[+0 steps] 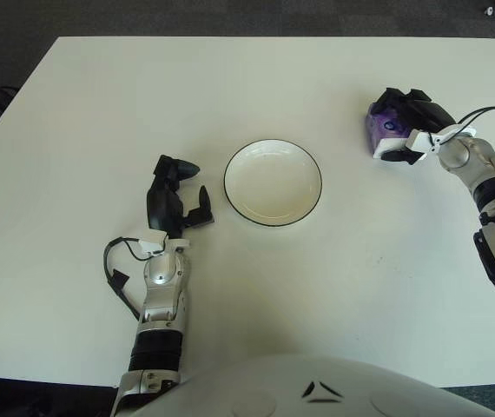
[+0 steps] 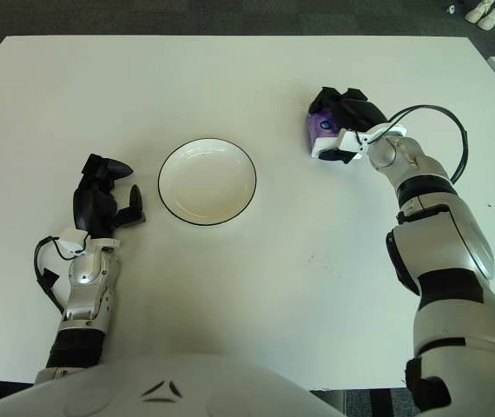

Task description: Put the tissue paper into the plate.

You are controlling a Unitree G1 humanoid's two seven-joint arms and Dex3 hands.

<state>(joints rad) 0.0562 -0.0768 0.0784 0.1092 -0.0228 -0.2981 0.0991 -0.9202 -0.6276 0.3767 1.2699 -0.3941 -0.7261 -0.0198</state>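
White table (image 1: 100, 104), right hand (image 1: 412, 117) clamped over the purple tissue pack (image 1: 379, 129), well right of the plate (image 1: 273, 182); left hand (image 1: 174, 198) idles loosely open. Shallow top grip probably slips during the carry
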